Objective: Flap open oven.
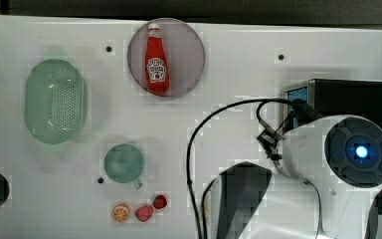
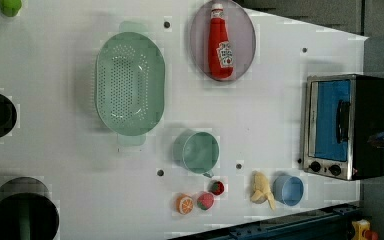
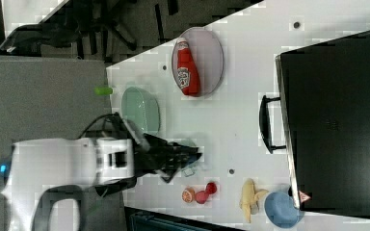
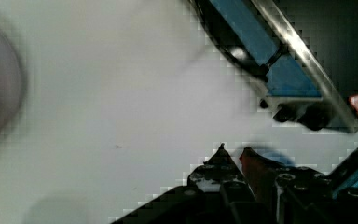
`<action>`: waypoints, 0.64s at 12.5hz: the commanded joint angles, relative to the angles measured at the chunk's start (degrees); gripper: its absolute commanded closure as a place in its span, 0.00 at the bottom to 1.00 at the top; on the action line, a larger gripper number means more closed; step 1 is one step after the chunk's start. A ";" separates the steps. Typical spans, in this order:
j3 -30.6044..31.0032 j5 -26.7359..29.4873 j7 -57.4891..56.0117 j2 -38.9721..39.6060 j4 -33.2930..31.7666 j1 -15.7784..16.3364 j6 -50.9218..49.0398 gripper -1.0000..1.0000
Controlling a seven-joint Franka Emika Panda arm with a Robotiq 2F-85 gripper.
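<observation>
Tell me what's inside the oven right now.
Cannot tell. The oven has its door shut, and the blue-looking glass shows no contents in the left view. The handle runs along the top edge of the glass.

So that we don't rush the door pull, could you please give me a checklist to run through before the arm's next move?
1. Oven door shut: ok, flush in the left view.
2. Handle unobstructed: ok.
3. Pincer at the handle: not ok; in the right view it hangs over the table, well apart.
4. Table before the door bare: ok; banana and blue cup sit beside the knob end.
</observation>
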 commanded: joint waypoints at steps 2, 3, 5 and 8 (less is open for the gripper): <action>-4.39 -2.04 -21.60 2.06 -5.04 -0.73 9.00 0.83; -5.46 -2.04 -25.89 2.84 -5.85 -0.76 11.09 0.83; -7.21 -2.06 -35.38 4.72 -6.42 -0.77 14.48 0.83; -8.84 -2.05 -42.06 8.69 -6.41 -0.79 22.67 0.83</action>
